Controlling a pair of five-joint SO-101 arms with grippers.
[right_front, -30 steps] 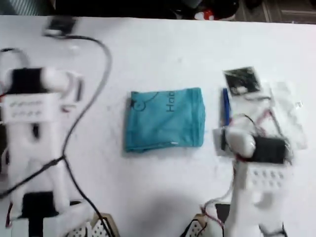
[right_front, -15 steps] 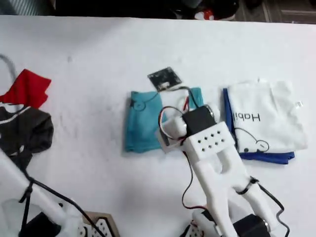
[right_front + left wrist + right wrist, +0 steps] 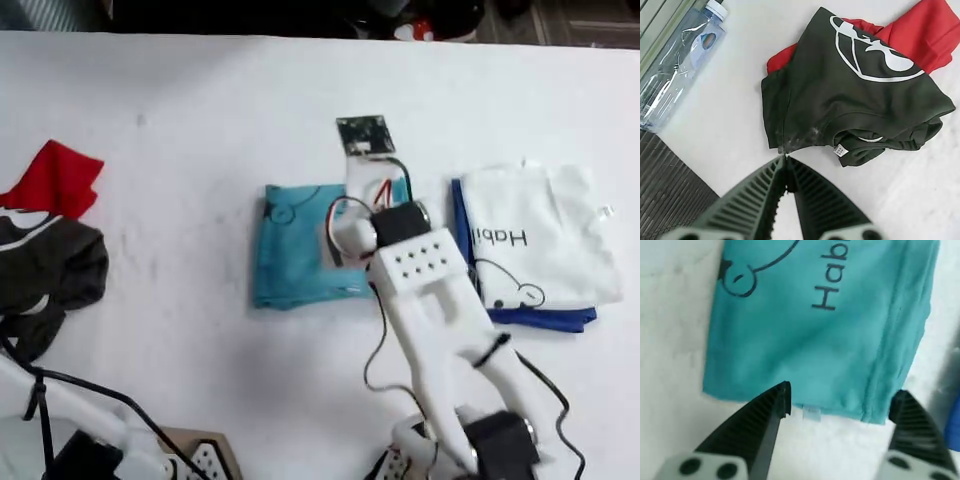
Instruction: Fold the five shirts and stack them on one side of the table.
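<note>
A folded teal shirt (image 3: 290, 250) lies mid-table, and my right arm (image 3: 420, 270) reaches over its right half. My right gripper (image 3: 842, 395) hangs open just above it, one fingertip over the middle of the shirt's (image 3: 810, 325) near hem, the other just off its right end. A folded white shirt (image 3: 540, 240) rests on a blue one (image 3: 540, 318) at the right. At the left edge a crumpled dark shirt (image 3: 50, 265) overlaps a red shirt (image 3: 60, 175). My left gripper (image 3: 786, 161) is shut, its tips close to a corner of the dark shirt (image 3: 860, 100), with the red shirt (image 3: 925, 35) beyond.
A clear plastic bottle (image 3: 675, 60) lies on the table next to the dark shirt, close to a ribbed dark surface (image 3: 665, 200) past the table edge. Cables (image 3: 60, 380) trail at the near left. The table's (image 3: 200, 110) far side is bare white.
The right arm swung from the white shirt stack over to the teal shirt. The left arm drew back toward the near left corner, uncovering the red and dark shirts.
</note>
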